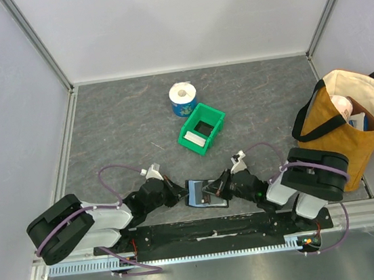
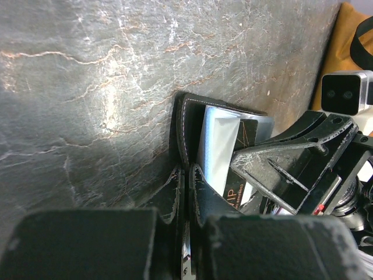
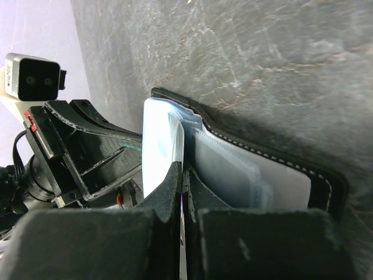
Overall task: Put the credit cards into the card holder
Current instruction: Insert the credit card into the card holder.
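While both arms reach inward low at the near edge, the card holder (image 1: pixel 199 194) lies open on the grey tabletop (image 1: pixel 124 127) between them, just ahead of the arm bases. Its black stitched cover is down and the bluish clear pockets (image 3: pixel 233 175) face up.

Left tool (image 1: pixel 175 190): at the holder's left edge. In the left wrist view the fingers (image 2: pixel 204 198) are pressed together with the black cover flap running straight down between them, so it is clamped on the holder's edge.

Right tool (image 1: pixel 221 185): at the holder's right side, over the pockets. The right wrist view shows its fingers (image 3: pixel 169 192) together with only a thin pale sliver between them. The left wrist view shows a black card (image 2: pixel 235 197) with gold lettering crossed by that tool's finger, its far end over the pocket area, so the fingers look pinched on the card. How far the card sits in a pocket can't be told.

Green bin (image 1: pixel 217 117): farther back, well apart from the holder, with a white flat piece (image 1: pixel 195 137) inside; can't tell what it is. A blue and white roll (image 1: pixel 183 99) stands just behind the bin. A tan tote bag (image 1: pixel 329 133) stands at the right edge.
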`<control>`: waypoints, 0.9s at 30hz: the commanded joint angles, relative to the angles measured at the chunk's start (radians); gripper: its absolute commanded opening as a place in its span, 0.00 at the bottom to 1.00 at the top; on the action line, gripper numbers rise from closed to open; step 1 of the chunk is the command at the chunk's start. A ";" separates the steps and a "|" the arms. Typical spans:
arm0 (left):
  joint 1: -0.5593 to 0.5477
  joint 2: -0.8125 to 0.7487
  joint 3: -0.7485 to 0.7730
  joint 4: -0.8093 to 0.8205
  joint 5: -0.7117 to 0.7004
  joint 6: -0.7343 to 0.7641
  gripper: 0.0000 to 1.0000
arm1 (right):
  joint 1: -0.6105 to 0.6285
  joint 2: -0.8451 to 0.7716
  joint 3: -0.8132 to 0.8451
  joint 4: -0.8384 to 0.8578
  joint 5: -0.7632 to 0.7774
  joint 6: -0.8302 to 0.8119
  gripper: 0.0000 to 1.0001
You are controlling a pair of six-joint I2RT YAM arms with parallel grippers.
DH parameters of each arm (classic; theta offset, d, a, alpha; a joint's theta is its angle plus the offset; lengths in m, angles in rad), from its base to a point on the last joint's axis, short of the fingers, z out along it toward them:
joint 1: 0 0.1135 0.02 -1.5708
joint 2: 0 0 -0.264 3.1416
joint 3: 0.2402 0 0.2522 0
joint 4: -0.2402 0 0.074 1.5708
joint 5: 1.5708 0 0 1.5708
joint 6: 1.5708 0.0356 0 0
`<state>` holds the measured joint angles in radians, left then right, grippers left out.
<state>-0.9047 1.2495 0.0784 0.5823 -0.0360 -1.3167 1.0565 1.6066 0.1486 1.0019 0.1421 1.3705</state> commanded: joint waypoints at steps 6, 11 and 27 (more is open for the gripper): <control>-0.002 -0.004 -0.037 -0.179 -0.077 -0.007 0.02 | 0.005 0.009 0.043 -0.040 -0.018 -0.028 0.19; -0.002 -0.053 -0.051 -0.222 -0.094 -0.007 0.02 | 0.005 -0.244 0.092 -0.478 0.092 -0.122 0.54; -0.002 -0.041 -0.012 -0.237 -0.088 0.024 0.02 | 0.026 -0.145 0.218 -0.548 -0.009 -0.172 0.53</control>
<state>-0.9054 1.1801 0.0841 0.4915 -0.0784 -1.3247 1.0698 1.4155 0.3359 0.4850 0.1696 1.2335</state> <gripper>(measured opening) 0.034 0.542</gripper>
